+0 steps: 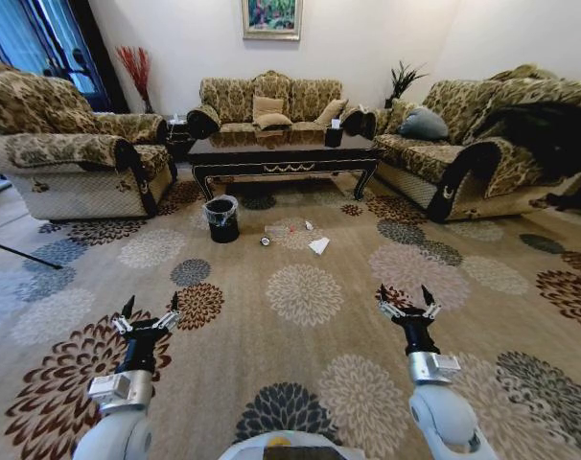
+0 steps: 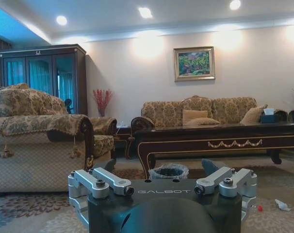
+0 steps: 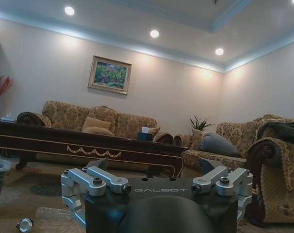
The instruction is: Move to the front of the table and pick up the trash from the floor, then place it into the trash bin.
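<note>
The dark glossy table [image 1: 281, 153] stands at the far side of the floral carpet, in front of the back sofa. On the floor before it sits the black trash bin [image 1: 221, 218] with a clear liner. The trash lies to the bin's right: a clear bottle [image 1: 279, 230] with a red cap, a folded white paper [image 1: 319, 245], a small white scrap [image 1: 308, 225] and a tiny dark round piece [image 1: 265, 241]. My left gripper [image 1: 150, 311] and right gripper [image 1: 408, 300] hover over the carpet well short of the trash, both open and holding nothing. The left wrist view shows the bin [image 2: 169, 171] in front of the table [image 2: 220, 138].
Patterned sofas flank the carpet on the left [image 1: 70, 158] and right [image 1: 482, 153], with a third [image 1: 267, 105] behind the table. A small dark blue tissue box [image 1: 334, 136] sits on the tabletop. Open carpet lies between me and the trash.
</note>
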{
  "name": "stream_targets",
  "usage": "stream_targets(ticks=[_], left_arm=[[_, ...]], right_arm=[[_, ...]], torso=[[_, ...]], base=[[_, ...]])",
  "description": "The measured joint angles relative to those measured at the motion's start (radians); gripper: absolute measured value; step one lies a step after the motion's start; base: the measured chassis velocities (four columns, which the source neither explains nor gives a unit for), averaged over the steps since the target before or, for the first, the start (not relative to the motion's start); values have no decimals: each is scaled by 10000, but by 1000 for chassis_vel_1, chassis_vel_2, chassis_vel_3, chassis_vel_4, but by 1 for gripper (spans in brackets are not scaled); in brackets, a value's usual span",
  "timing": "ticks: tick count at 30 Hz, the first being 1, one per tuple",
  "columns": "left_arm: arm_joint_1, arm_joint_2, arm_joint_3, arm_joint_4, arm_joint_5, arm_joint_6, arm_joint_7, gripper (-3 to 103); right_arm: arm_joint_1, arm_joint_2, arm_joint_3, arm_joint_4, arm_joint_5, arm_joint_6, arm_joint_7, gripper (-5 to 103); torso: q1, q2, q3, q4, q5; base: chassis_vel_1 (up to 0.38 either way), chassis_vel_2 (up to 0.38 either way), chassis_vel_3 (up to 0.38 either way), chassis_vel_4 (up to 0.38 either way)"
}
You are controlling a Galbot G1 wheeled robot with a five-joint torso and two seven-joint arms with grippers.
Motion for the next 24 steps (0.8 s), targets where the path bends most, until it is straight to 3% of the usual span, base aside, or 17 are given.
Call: stream_targets(ticks=[13, 24], left_arm=[[-14, -37, 75, 141, 31, -151, -81, 100], [12, -124, 49, 195, 88, -364, -138, 100]], right_arm=[[162, 12, 29, -215, 451, 515, -343, 100], [165, 15, 102, -387, 883, 1095, -1354, 100]], torso=[[-26, -502, -438, 0, 0], [-28, -523, -465, 0, -1]], base=[[0, 0, 0, 0], [0, 0, 0, 0]])
